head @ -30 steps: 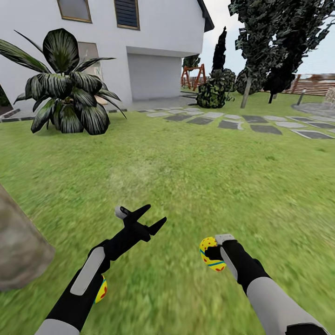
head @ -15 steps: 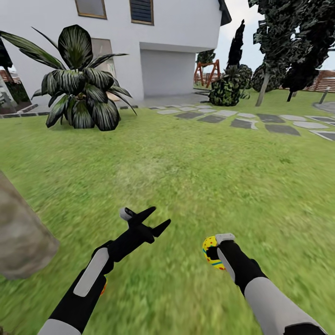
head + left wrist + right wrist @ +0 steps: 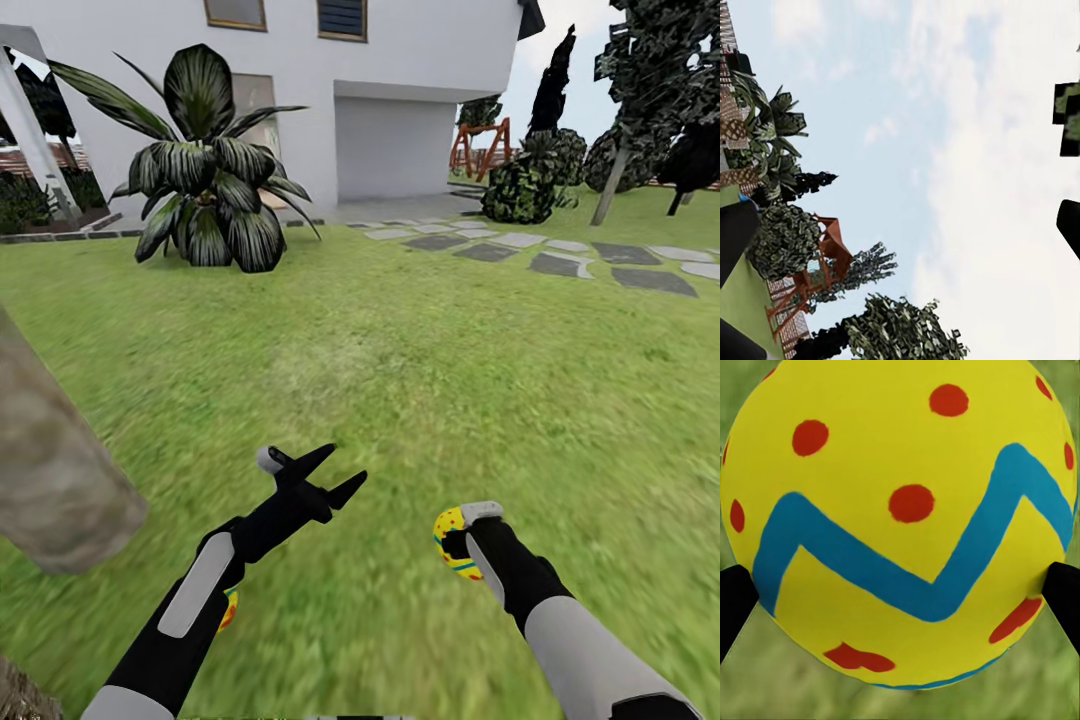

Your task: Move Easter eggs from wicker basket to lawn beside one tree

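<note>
We carry one Easter egg (image 3: 452,541) clamped in our right pincer (image 3: 462,545), low over the lawn (image 3: 420,380), so it is out of the basket but not yet set down. Our left pincer (image 3: 322,479) stands spread and empty; beneath its forearm a second egg (image 3: 229,609) peeks out on the grass, with the tree trunk (image 3: 55,470) just beyond, so we judge roughly one egg placed and we cannot tell about the third.

A pale grey-brown mottled tree trunk (image 3: 55,470) is cut off by the head view's left edge. A second yellow egg with red marks (image 3: 229,609) is mostly hidden behind the left forearm.
</note>
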